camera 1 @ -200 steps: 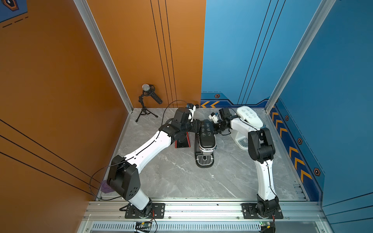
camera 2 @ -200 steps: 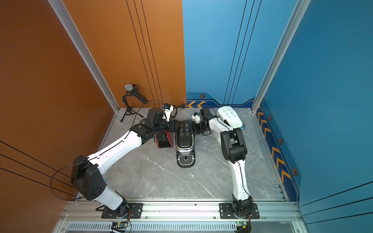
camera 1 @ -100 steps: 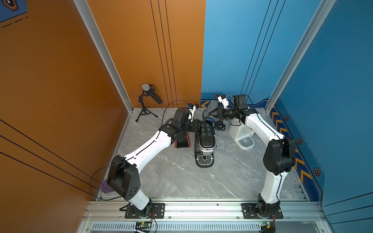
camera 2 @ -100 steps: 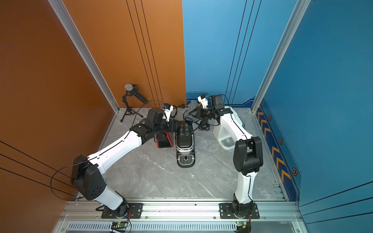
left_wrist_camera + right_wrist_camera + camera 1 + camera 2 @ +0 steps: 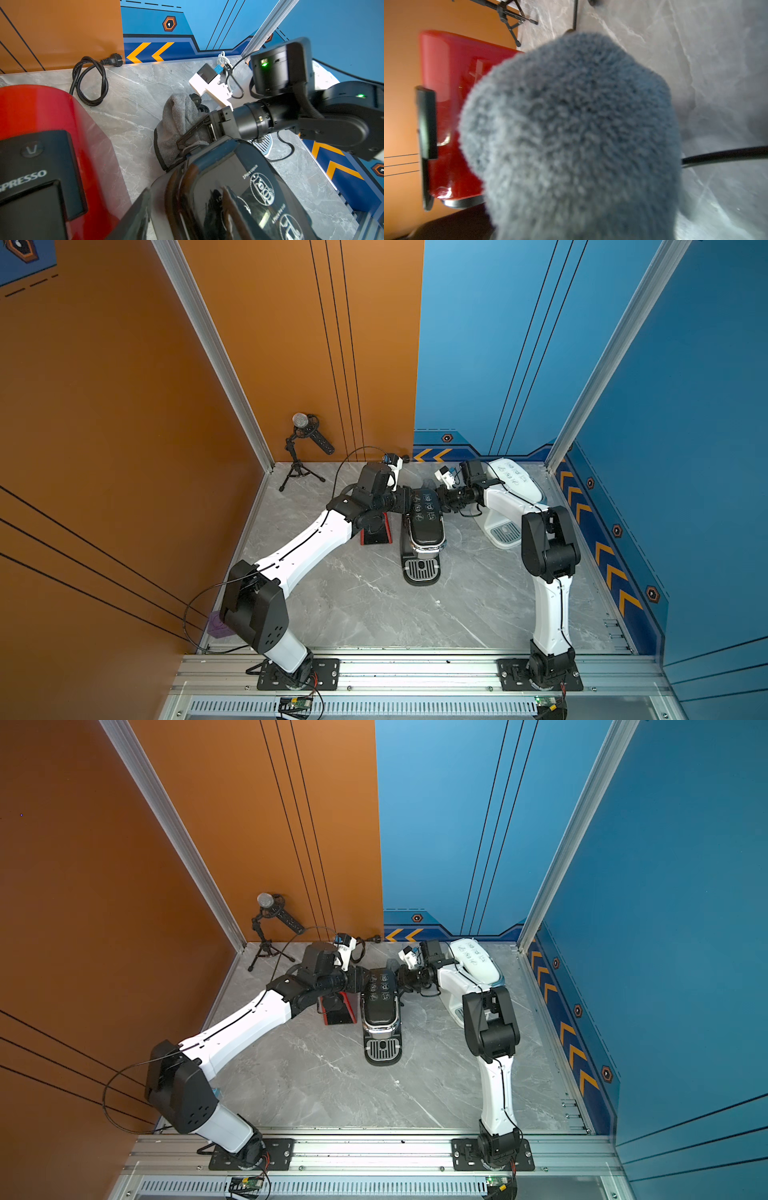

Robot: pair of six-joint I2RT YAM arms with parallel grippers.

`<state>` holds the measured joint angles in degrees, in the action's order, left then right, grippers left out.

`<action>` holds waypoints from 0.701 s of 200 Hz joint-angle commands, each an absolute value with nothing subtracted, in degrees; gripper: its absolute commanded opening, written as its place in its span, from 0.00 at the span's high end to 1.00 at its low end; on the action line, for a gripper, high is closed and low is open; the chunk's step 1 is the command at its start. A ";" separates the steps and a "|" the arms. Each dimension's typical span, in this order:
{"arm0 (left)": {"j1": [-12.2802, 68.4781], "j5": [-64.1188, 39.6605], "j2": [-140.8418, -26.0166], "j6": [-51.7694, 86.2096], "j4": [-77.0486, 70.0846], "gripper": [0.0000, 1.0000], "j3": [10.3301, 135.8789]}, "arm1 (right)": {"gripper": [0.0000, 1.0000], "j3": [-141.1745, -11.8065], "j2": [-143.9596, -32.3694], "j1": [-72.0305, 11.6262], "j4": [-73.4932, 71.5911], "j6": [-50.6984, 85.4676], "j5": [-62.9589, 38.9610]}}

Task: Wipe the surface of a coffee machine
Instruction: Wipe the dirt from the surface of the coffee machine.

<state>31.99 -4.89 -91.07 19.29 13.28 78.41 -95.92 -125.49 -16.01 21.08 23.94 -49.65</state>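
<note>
My right end effector [image 5: 192, 138], nearly closed on a grey terry cloth [image 5: 178, 120], likely soft and light, holds it at the rear edge of the glossy black coffee machine [image 5: 424, 522] on the grey marbled tabletop [image 5: 353, 605]; my left end effector [image 5: 401, 501] sits beside the machine, about half open.

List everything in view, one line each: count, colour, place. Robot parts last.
black coffee machine: 1, black, table middle, between the arm tips
red coffee machine: 1, red with black top, beside the black one, left side
white coffee machine: 1, white, far right corner
cloth: 1, grey, at the black machine's rear, gripped
microphone: 1, black with silver head, on tripod, far left corner
power cords: 2, black, one coiled by back wall, one between the black and white machines
purple item: 1, purple, by left arm's base, unidentifiable
table: 1, grey marble
left arm: 1, white and black, jaws at the black machine, about half open
right arm: 1, white and black, jaws shut on cloth
</note>
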 commanded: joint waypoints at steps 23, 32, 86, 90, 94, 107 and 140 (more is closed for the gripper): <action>32.34 -4.00 -89.67 18.63 15.55 0.45 77.26 | 0.76 -99.65 -129.78 -18.46 32.77 17.15 -41.74; 32.30 -3.95 -89.48 18.53 15.51 0.44 77.17 | 0.76 -99.65 -129.25 -18.38 32.79 17.15 -42.29; 31.82 -3.90 -88.56 18.38 15.49 0.45 76.60 | 0.76 -98.67 -119.47 -18.02 29.53 20.00 -48.71; 31.77 -3.87 -88.51 18.45 15.57 0.44 76.49 | 0.76 -98.51 -119.20 -17.95 29.19 20.31 -49.04; 31.74 -3.89 -88.42 18.46 15.56 0.44 76.35 | 0.76 -98.30 -117.26 -17.97 28.76 20.73 -49.50; 31.73 -3.96 -87.92 18.46 15.56 0.44 75.84 | 0.76 -97.49 -114.33 -17.69 27.13 22.11 -50.98; 31.74 -3.86 -85.59 18.54 15.55 0.44 73.56 | 0.76 -96.79 -109.26 -16.89 25.34 24.37 -52.40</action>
